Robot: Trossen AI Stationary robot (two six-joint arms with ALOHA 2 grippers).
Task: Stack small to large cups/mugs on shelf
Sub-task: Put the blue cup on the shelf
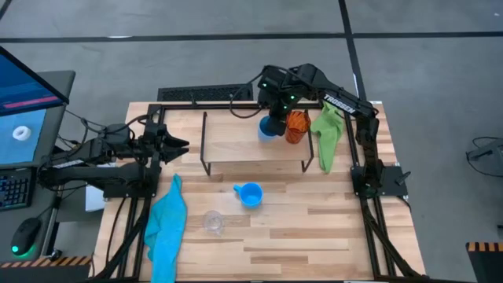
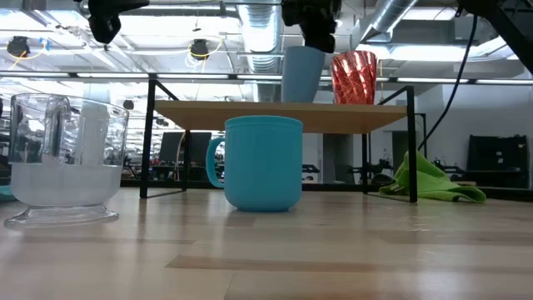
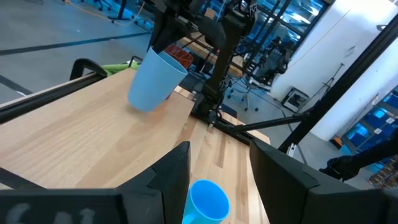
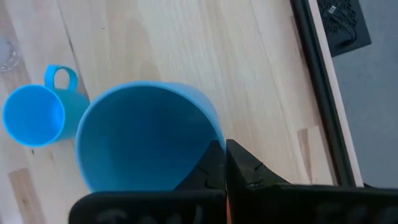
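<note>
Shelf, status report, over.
Right gripper shut on blue cup, over shelf beside orange cup. Left gripper open, waiting. Nothing blocking.

We see the shelf [image 1: 255, 145] from straight above, and level from table height close by [image 2: 275, 116].

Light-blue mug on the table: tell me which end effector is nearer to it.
Left. The left end effector hovers off the shelf's end, nearer the light-blue mug; the right end effector grips the blue cup above the shelf.
</note>
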